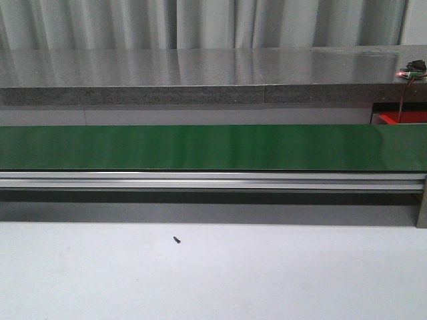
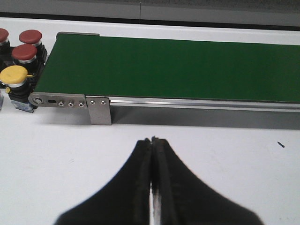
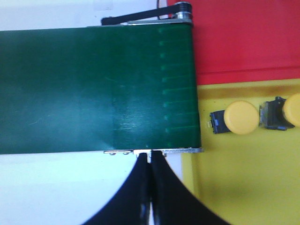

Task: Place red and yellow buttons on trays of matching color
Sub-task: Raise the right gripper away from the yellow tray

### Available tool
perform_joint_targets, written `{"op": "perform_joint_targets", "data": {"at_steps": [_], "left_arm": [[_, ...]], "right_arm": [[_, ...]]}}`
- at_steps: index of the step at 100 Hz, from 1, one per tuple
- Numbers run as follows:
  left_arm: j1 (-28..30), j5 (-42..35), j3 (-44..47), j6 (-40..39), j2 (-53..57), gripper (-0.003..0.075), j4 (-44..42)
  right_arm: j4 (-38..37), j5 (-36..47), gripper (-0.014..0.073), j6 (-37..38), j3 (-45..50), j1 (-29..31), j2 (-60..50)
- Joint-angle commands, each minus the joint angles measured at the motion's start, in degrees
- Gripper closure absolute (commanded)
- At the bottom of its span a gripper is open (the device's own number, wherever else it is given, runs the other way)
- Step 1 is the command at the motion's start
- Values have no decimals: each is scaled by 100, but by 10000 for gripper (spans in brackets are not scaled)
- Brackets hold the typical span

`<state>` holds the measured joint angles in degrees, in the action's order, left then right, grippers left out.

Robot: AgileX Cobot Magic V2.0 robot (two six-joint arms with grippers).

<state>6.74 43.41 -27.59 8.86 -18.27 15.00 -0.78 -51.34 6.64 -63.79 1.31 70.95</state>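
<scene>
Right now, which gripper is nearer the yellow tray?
Right. The right gripper sits shut at the belt's end, with the yellow tray right beside it. The left gripper, also shut, faces the belt's opposite end by the waiting buttons; no tray shows there.

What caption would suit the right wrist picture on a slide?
Shut right gripper at the green conveyor belt's end, beside a yellow tray holding two yellow buttons, red tray beyond.

An industrial test lab, set up around a conveyor line.

A green conveyor belt (image 1: 200, 147) on an aluminium frame (image 1: 200, 180) ran across a white surface (image 1: 233, 273), with a grey stone-topped bench (image 1: 187, 73), pleated curtains (image 1: 200, 23) and a wired circuit board (image 1: 413, 70) behind.
</scene>
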Motion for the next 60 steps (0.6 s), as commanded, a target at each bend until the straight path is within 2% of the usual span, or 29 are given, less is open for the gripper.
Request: {"op": "perform_joint_targets", "data": {"at_steps": [1, 27, 60], "left_arm": [[-29, -391, -147, -22, -50, 740, 104], [-29, -391, -147, -22, -50, 740, 104], [-72, -391, -147, -22, -50, 740, 104]], "right_arm": [[-80, 543, 660, -61, 128, -106, -522], [-80, 1345, 660, -61, 1008, -131, -1594], [-80, 1878, 660, -61, 2122, -131, -2810]]}}
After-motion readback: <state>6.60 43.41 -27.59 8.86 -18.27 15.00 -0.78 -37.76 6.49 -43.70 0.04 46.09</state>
